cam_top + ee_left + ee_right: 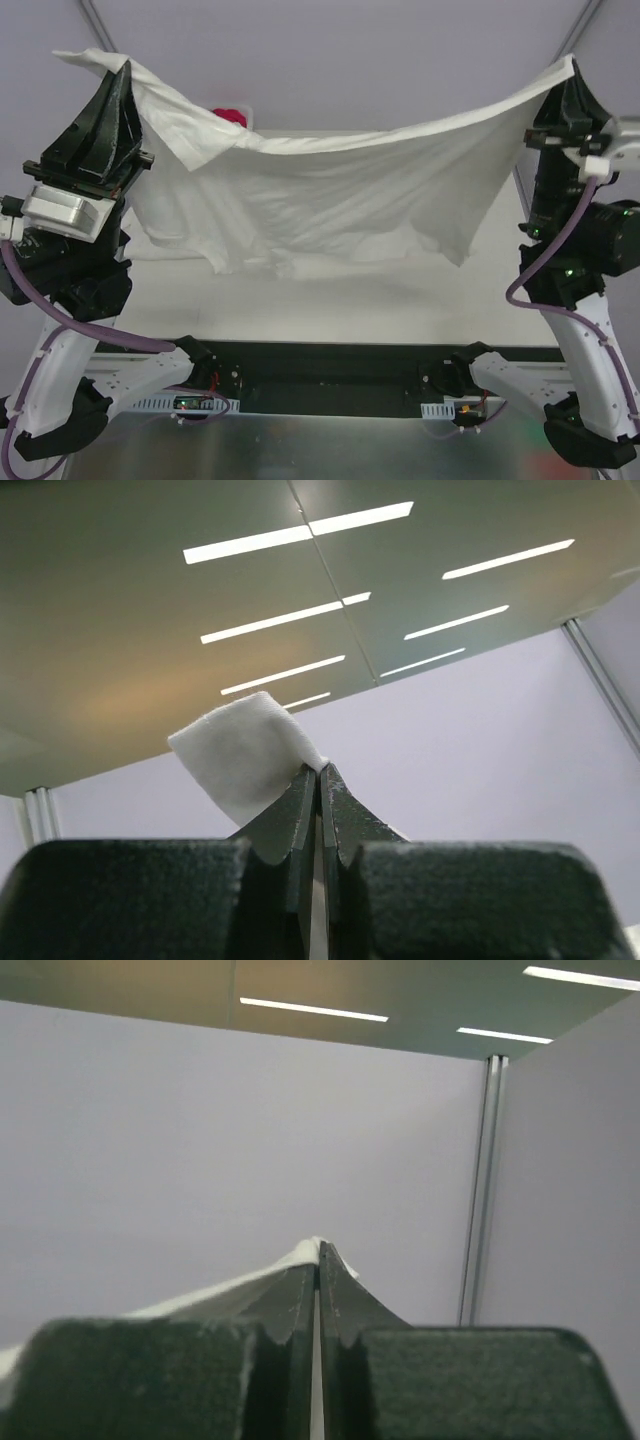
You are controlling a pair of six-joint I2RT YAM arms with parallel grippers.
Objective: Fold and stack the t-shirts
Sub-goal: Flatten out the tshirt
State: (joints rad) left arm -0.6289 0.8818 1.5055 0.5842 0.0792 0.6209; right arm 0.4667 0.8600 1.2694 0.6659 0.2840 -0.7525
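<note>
Stretch in mid-air: one white t-shirt (330, 190) hangs spread betw. both arms above the table (380, 310); its lower edge droops toward the surface, touching or not can't be told. The left gripper (122, 70) is pinched tight on one corner, w/ a flap of fabric poking past its tips in the left wrist view; the right gripper (572, 72) is likewise clamped on the opposite corner, only a sliver of fabric showing at its tips; both claws point upward. The top edge sags in a shallow curve; a fold has flopped over near the left arm; creases run across the middle; a small red cloth (232, 116) peeks out behind the top edge on the far side.

Step in hand, by the look of it: spreading the t-shirt before laying it flat for folding. To do it well: ease the arms apart evenly until the top edge is near straight, not so hard that a corner slips, esp. on the right, where the bite looks thin; lower both ends at the same rate so the hem lands first and the body drapes w/o bunching; set it down clear of the red cloth.
</note>
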